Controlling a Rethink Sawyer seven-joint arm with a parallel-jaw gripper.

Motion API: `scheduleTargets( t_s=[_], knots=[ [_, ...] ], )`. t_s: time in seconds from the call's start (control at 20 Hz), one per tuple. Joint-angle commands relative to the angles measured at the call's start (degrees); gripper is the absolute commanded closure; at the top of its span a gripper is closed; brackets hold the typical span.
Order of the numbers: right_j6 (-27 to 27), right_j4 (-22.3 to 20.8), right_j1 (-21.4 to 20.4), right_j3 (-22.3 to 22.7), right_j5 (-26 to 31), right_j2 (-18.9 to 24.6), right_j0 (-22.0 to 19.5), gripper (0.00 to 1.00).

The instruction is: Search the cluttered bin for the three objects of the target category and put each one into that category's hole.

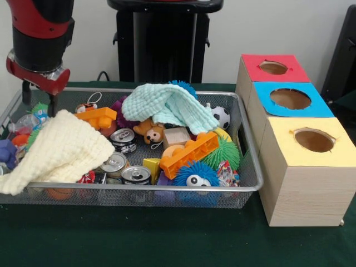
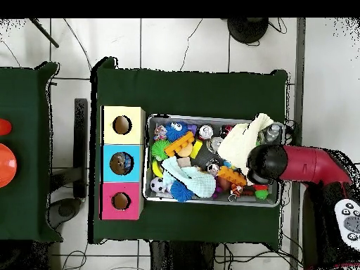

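Observation:
A wire mesh bin (image 1: 167, 188) holds mixed clutter. Three drink cans (image 1: 122, 139) (image 1: 114, 163) (image 1: 136, 174) lie near its middle front. Around them are orange bricks (image 1: 189, 153), a teddy bear (image 1: 149, 132), a soccer ball (image 1: 221, 115), a blue fuzzy ball with eyes (image 1: 194, 177) and a green spiky ball (image 1: 222, 150). A cream cloth (image 1: 55, 153) covers the left end and a mint cloth (image 1: 167, 105) drapes over the back middle. My gripper (image 1: 39, 107) hangs open and empty above the bin's left end, just over the cream cloth. In the overhead view the arm (image 2: 267, 163) hides it.
Three wooden boxes with round holes stand right of the bin: red top (image 1: 272, 68), blue top (image 1: 289, 99), yellow top (image 1: 314, 139). In the overhead view they line the bin's (image 2: 211, 117) left side, and something dark shows inside the blue box's hole (image 2: 121, 163).

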Motion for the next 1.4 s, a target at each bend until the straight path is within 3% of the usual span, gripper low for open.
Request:
scheduleTargets(
  t_s=[0.05,0.35,0.55,0.85,1.4],
  knots=[
    [-4.2,-5.1,1.5,5.1,-4.2,-1.6,-1.1,0.0],
    [-3.5,-6.2,2.8,4.5,-6.5,-2.5,-1.5,0.0],
    [-4.3,-4.9,4.6,5.3,-8.3,-0.8,-3.7,0.0],
    [-1.8,-5.1,6.7,6.6,-13.6,-0.6,-4.6,0.0],
    [-2.2,-2.8,6.4,8.9,-13.7,-0.4,-5.2,0.0]
  ],
)
